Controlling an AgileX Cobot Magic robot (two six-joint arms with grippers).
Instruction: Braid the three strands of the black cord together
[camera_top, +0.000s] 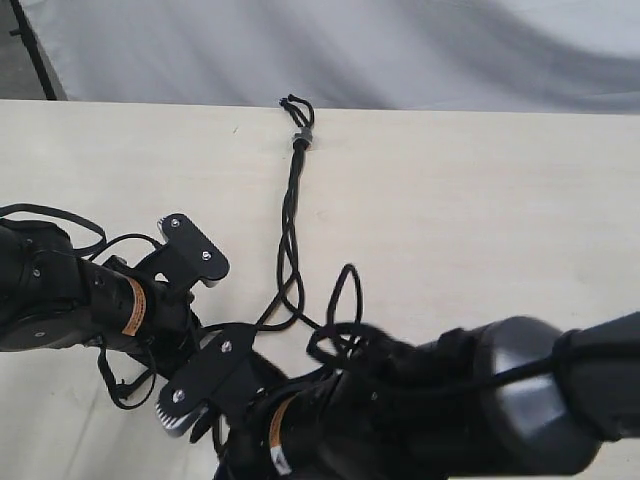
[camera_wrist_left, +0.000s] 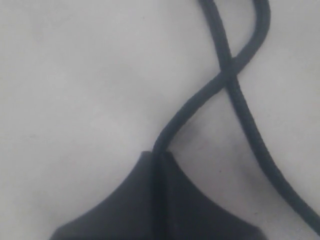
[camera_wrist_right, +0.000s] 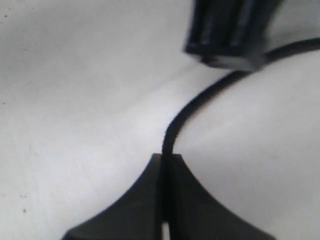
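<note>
The black cord (camera_top: 292, 190) lies on the pale table, bound at the far end by a small grey band (camera_top: 303, 135) with short loops (camera_top: 295, 103). Below the band its strands run toward me and spread near both arms. My left gripper (camera_top: 203, 322) (camera_wrist_left: 159, 153) is shut on one strand (camera_wrist_left: 200, 95), which crosses a second strand (camera_wrist_left: 250, 130) just ahead. My right gripper (camera_top: 215, 352) (camera_wrist_right: 165, 156) has reached across to the left and is shut on another strand (camera_wrist_right: 200, 100). Both sets of fingertips are mostly hidden in the exterior view. The strands' knotted tips are mostly hidden.
The two arms crowd the near left of the table (camera_top: 480, 200), with their own black cables (camera_top: 60, 215) looping beside them. Part of the left gripper's body (camera_wrist_right: 230, 32) hangs close in front of the right gripper. A grey backdrop (camera_top: 400, 50) stands behind the far edge.
</note>
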